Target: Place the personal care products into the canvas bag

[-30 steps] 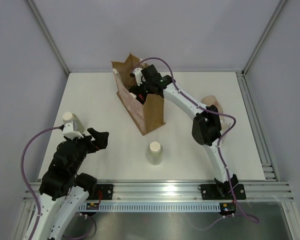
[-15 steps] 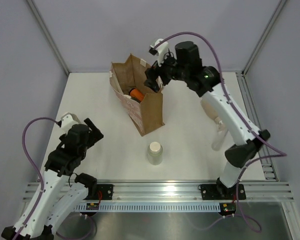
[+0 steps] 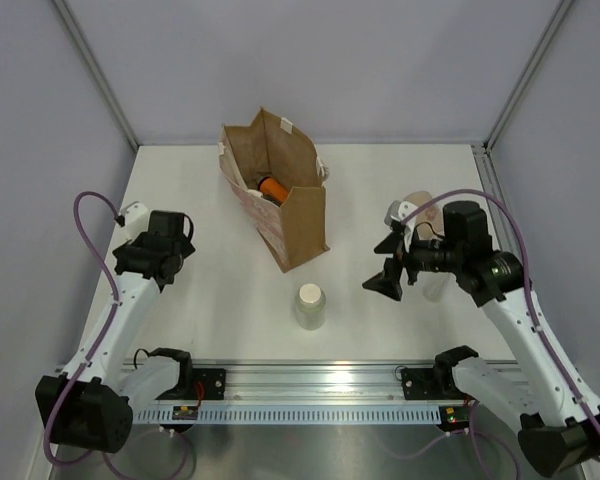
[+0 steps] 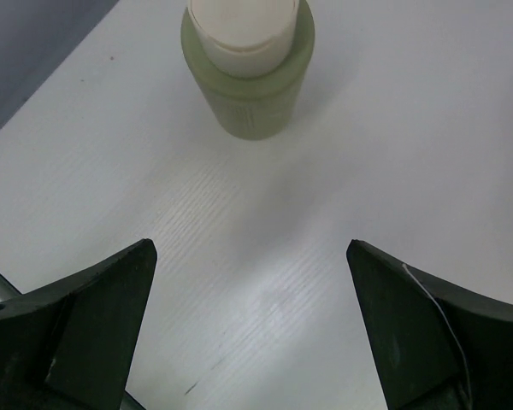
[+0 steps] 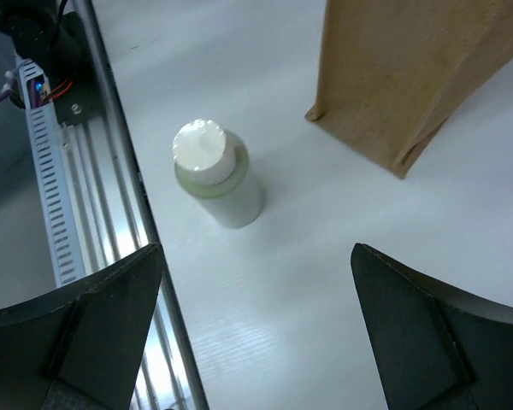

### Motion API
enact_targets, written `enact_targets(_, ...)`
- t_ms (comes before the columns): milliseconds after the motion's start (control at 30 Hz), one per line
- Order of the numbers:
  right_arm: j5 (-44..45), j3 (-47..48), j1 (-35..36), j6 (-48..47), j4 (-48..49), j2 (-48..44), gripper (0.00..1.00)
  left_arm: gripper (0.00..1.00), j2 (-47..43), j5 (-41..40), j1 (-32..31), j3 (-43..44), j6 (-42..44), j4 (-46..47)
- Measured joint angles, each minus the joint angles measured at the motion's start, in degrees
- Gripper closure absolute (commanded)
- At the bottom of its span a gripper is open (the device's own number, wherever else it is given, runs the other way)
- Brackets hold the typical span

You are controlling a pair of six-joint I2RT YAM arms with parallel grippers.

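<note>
A: Where is everything now?

B: The tall tan-brown canvas bag (image 3: 302, 228) stands upright, with an orange bottle (image 3: 273, 187) lying inside. A pale round bottle (image 5: 214, 175) with a white cap stands near the bag's front corner. A matte green bottle (image 4: 246, 64) stands before the left gripper (image 4: 250, 256). This one and the right gripper (image 5: 256, 256) are spread wide, holding nothing.

A: What could go wrong?

B: I think a smooth cylinder may tip if the fingers close off-centre, or an arm may push the soft bag over.
</note>
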Motion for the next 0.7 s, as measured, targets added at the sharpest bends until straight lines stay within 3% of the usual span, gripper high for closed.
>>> enact_targets(233, -5.68, -12.31, -5.35, -2.36, 1.70, -12.81, 0.00, 0.01, 3.56, 2.64, 6.29, -0.87, 8.22, 8.35)
enact_targets(700, -8.13, -15.26, -8.22, -3.80, 3.61, -13.55, 0.00, 0.02, 16.33, 14.62, 17.03, 1.20, 20.87, 17.51)
